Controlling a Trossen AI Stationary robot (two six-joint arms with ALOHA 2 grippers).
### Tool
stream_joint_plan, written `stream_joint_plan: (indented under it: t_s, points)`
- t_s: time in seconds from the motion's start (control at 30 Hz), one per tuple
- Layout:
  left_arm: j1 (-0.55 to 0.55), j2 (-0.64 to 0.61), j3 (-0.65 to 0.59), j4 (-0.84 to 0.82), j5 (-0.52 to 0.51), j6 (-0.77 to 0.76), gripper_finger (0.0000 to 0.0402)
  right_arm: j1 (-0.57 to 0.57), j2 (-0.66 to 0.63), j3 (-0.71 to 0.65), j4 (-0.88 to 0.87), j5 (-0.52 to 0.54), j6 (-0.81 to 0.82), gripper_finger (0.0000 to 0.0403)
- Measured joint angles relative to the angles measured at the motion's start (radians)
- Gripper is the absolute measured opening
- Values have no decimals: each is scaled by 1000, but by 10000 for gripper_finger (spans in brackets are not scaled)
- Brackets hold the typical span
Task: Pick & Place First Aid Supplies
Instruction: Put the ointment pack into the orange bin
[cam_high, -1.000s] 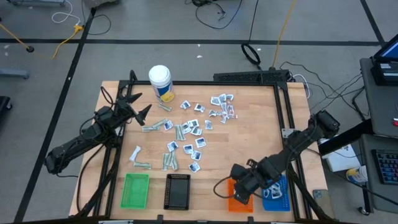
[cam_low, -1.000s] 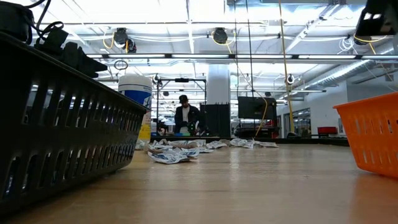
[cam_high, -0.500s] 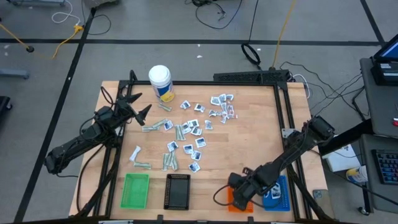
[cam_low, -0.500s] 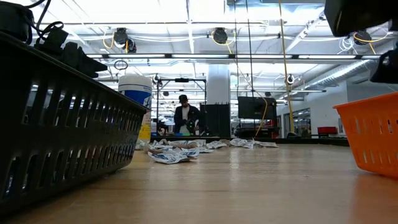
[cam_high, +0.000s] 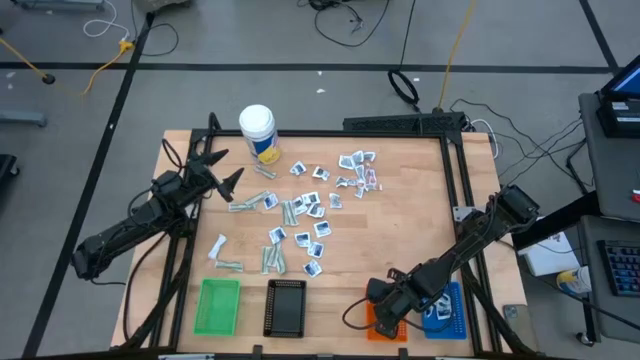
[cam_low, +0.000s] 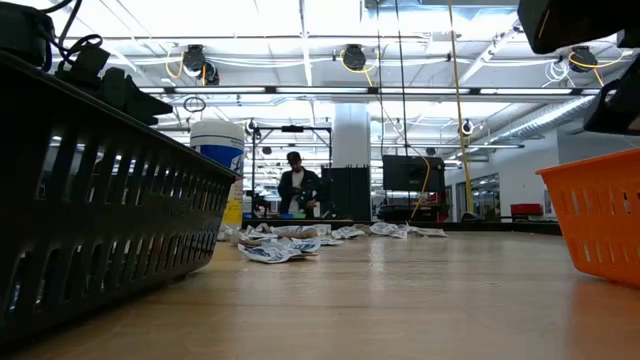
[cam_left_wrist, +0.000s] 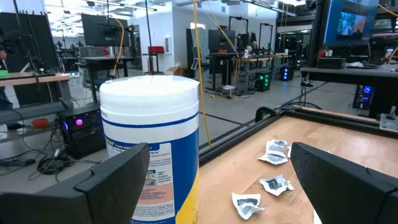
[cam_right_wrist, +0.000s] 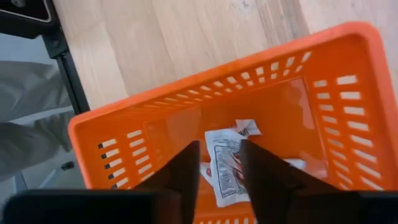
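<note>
High view, right gripper (cam_high: 383, 318) fingers slightly parted over orange tray (cam_high: 374, 330) at table's near edge, sachet (cam_right_wrist: 224, 167) between them, left gripper (cam_high: 222, 168) spread beside bottle (cam_high: 259, 133), first aid supplies (cam_high: 305, 213) scattered mid-table (cam_high: 400, 220), clear wood right.

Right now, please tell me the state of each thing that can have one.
left gripper: open, empty, beside the white bottle.
right gripper: over the orange tray, fingers parted around a red-print sachet.
orange tray: holds sachets.
green tray: looks empty.
sachets on the table: scattered, unsorted.
</note>
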Motion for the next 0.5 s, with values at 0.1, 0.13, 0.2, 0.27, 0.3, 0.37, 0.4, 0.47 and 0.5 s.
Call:
stream_joint_plan:
  t_s: [0.1, 0.13, 0.2, 0.27, 0.3, 0.37, 0.4, 0.47, 0.5]
  points:
    - [0, 0, 0, 0, 0, 0, 397, 0, -1, 0, -2, -2, -10, 158]
    - [0, 0, 0, 0, 0, 0, 397, -1, -4, 0, -2, -3, -12, 169]
    - [0, 0, 0, 0, 0, 0, 397, -3, -18, 0, -6, -4, -35, 186]
    - [0, 0, 0, 0, 0, 0, 397, -13, -38, 0, -4, -5, -60, 198]
    - [0, 0, 0, 0, 0, 0, 397, -19, -48, 0, -8, -4, -71, 202]
    - [0, 0, 0, 0, 0, 0, 397, -36, -70, 0, -16, -2, -108, 208]
    - [0, 0, 0, 0, 0, 0, 397, -45, -82, 0, -17, -2, -128, 209]
    - [0, 0, 0, 0, 0, 0, 397, -63, -105, 0, -33, -2, -176, 210]
    - [0, 0, 0, 0, 0, 0, 397, -74, -115, 0, -40, -2, -204, 210]
